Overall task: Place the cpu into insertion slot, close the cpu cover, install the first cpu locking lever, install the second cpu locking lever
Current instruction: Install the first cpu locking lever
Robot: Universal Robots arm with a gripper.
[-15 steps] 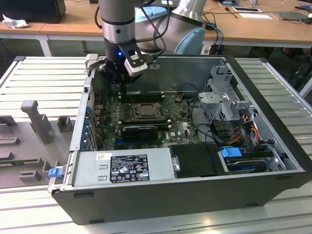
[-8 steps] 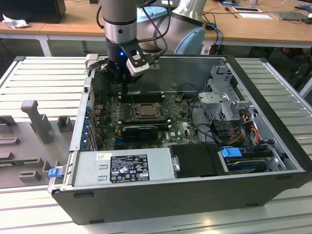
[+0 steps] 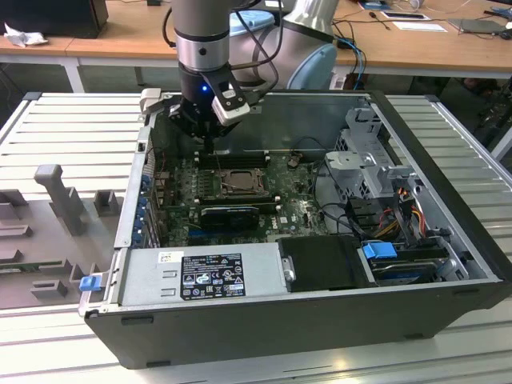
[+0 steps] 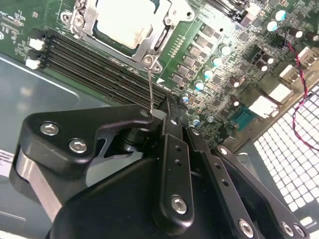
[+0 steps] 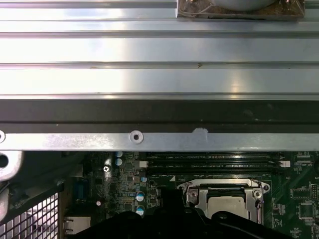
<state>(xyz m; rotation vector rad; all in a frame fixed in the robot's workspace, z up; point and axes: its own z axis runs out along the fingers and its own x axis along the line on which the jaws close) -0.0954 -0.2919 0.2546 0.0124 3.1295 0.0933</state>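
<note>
Near the insertion slot (image 3: 232, 182), arm (image 3: 204, 32) upright, gripper (image 4: 167, 107) pointing down, closed on a thin locking lever (image 4: 150, 84), cpu (image 4: 124, 25) seated

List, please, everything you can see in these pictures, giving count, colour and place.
computer case: one, black, lying open on the table
table: one, ribbed silvery metal, under the case
motherboard: one, green, inside the case
cpu: one, pale silver, seated in the insertion slot
cpu cover: one, silvery, closed over the cpu
locking lever: one, thin silvery wire, rising from the cover's corner
memory slots: several, black, beside the insertion slot
power supply: one, grey, at the case's near edge in the exterior view
grey fixtures: several, on the table at the exterior view's left
arm: one, grey, above the case
gripper: one, black, fingers shut on the locking lever
</note>
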